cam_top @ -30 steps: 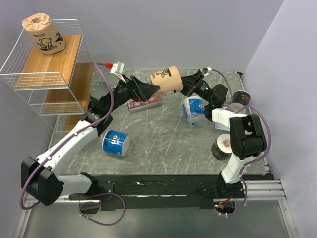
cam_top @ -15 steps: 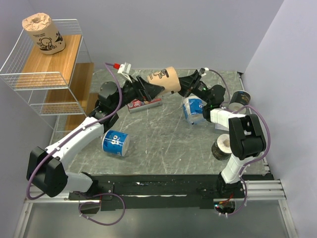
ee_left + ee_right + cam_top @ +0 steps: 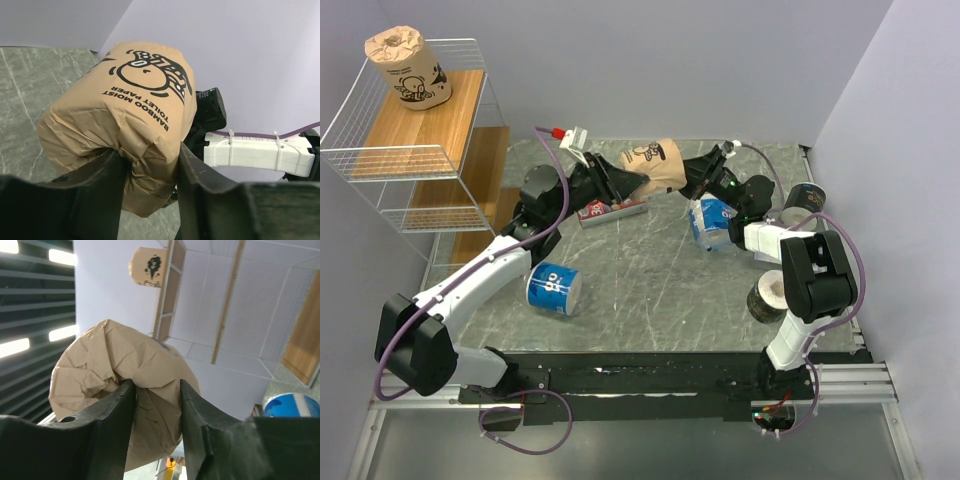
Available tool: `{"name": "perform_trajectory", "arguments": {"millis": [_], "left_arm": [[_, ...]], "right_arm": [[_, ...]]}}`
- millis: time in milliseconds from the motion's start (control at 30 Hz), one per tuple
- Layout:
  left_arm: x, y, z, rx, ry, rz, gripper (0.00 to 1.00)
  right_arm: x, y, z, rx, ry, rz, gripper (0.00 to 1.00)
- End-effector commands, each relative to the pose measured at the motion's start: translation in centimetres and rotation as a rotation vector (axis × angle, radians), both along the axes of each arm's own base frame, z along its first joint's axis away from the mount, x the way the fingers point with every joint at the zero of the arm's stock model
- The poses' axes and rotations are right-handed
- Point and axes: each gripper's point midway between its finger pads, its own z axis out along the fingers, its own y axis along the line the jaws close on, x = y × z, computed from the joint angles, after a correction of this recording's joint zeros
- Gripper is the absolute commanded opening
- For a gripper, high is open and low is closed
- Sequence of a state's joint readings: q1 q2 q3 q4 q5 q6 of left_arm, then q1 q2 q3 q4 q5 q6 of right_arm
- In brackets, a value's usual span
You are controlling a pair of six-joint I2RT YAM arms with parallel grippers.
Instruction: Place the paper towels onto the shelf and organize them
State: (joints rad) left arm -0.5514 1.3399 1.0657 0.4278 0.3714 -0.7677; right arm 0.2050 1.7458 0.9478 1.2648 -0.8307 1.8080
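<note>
Grey marbled table [image 3: 650, 290], pale walls behind. Held in the air above the far edge: brown roll [image 3: 655, 163], pinched at one crumpled end by left gripper [image 3: 628, 181], at the other by right gripper [image 3: 689, 176], fingers narrow on the wrap both sides. Could have torn the paper if tugged apart; could have dropped onto red box [image 3: 610, 208] if loosed too soon. Shelf [image 3: 415, 150] well apart, at the far left corner.

Black fingers [image 3: 90, 195] of left gripper [image 3: 150, 162] pinch kraft-brown paper-wrapped roll with black print [image 3: 125, 110]; grey-green marbled tabletop [image 3: 30, 85] left, white arm link [image 3: 255, 150] behind.

Overhead plus wrist close-ups (shared roll [image 3: 655, 165])
</note>
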Motion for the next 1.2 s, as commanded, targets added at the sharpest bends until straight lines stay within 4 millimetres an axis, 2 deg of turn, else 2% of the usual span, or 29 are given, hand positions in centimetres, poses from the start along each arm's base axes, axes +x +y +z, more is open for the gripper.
{"name": "perform_trajectory", "arguments": {"millis": [0, 133, 300, 400, 467, 500, 633, 667, 700, 733, 767, 800, 833, 867, 900, 933, 967, 1000, 1033, 1067, 1133, 1167], "left_arm": [[-2.0, 0.0, 4.6, -0.032, -0.146, -0.035, 0.40], [-2.3, 0.7, 5.3, -0.013, -0.169, -0.010, 0.35], [-3.0, 1.7, 6.6, 0.017, -0.209, 0.017, 0.35], [-3.2, 2.3, 7.2, 0.049, -0.226, 0.044, 0.35], [-2.9, 2.8, 6.4, 0.106, -0.193, 0.071, 0.35], [-2.7, 3.4, 7.5, 0.129, -0.220, 0.108, 0.35], [-2.6, 5.5, 8.2, 0.247, -0.230, 0.198, 0.36], [-2.8, 6.2, 9.5, 0.262, -0.247, 0.223, 0.36], [-2.4, 7.4, 8.7, 0.340, -0.228, 0.273, 0.36], [-2.4, 8.1, 8.8, 0.379, -0.225, 0.299, 0.36], [-2.7, 9.2, 10.9, 0.388, -0.254, 0.341, 0.37], [-2.7, 10.4, 10.1, 0.469, -0.242, 0.374, 0.39], [-2.6, 11.6, 10.8, 0.499, -0.249, 0.427, 0.39], [-3.0, 12.7, 12.7, 0.504, -0.279, 0.470, 0.40], [-3.1, 13.7, 12.3, 0.581, -0.275, 0.491, 0.40], [-2.7, 15.4, 12.8, 0.615, -0.264, 0.576, 0.40], [-2.9, 16.6, 14.5, 0.625, -0.278, 0.627, 0.40], [-3.0, 17.6, 14.9, 0.668, -0.287, 0.663, 0.40], [-3.0, 19.6, 14.9, 0.724, -0.264, 0.743, 0.40], [-3.4, 20.5, 16.0, 0.731, -0.277, 0.785, 0.40], [-3.8, 22.4, 16.7, 0.784, -0.290, 0.859, 0.40], [-4.2, 24.0, 17.0, 0.799, -0.281, 0.929, 0.41]], "right_arm": [[-5.8, -0.4, 5.5, 0.054, -0.436, 0.016, 0.50], [-5.9, -0.4, 5.1, 0.038, -0.448, 0.013, 0.56], [-5.6, -1.0, 5.2, 0.028, -0.452, -0.012, 0.66], [-5.1, -1.4, 4.5, 0.012, -0.435, -0.031, 0.69], [-4.8, -2.0, 4.2, 0.006, -0.425, -0.049, 0.70], [-4.7, -2.3, 3.7, 0.000, -0.415, -0.056, 0.70], [-4.0, -3.4, 2.4, -0.031, -0.387, -0.081, 0.71], [-4.1, -3.4, 2.3, -0.038, -0.387, -0.079, 0.72], [-4.2, -3.4, 1.8, -0.057, -0.390, -0.079, 0.72], [-4.5, -3.4, 2.0, -0.070, -0.404, -0.077, 0.72], [-4.3, -3.3, 1.4, -0.089, -0.385, -0.074, 0.72], [-4.6, -3.0, 1.0, -0.120, -0.414, -0.067, 0.72], [-4.9, -3.1, 1.2, -0.136, -0.434, -0.070, 0.73], [-4.9, -3.0, 0.5, -0.156, -0.414, -0.067, 0.74], [-5.0, -2.9, 0.0, -0.184, -0.437, -0.071, 0.74], [-5.3, -2.9, -0.2, -0.201, -0.443, -0.065, 0.74], [-5.4, -2.9, -0.8, -0.217, -0.434, -0.061, 0.74], [-5.2, -2.9, -1.6, -0.242, -0.423, -0.066, 0.74], [-5.4, -2.9, -1.8, -0.253, -0.423, -0.066, 0.74], [-5.4, -2.9, -2.3, -0.264, -0.416, -0.066, 0.74], [-5.4, -2.9, -2.9, -0.288, -0.404, -0.068, 0.74], [-5.4, -2.9, -3.1, -0.295, -0.400, -0.065, 0.75]]}}
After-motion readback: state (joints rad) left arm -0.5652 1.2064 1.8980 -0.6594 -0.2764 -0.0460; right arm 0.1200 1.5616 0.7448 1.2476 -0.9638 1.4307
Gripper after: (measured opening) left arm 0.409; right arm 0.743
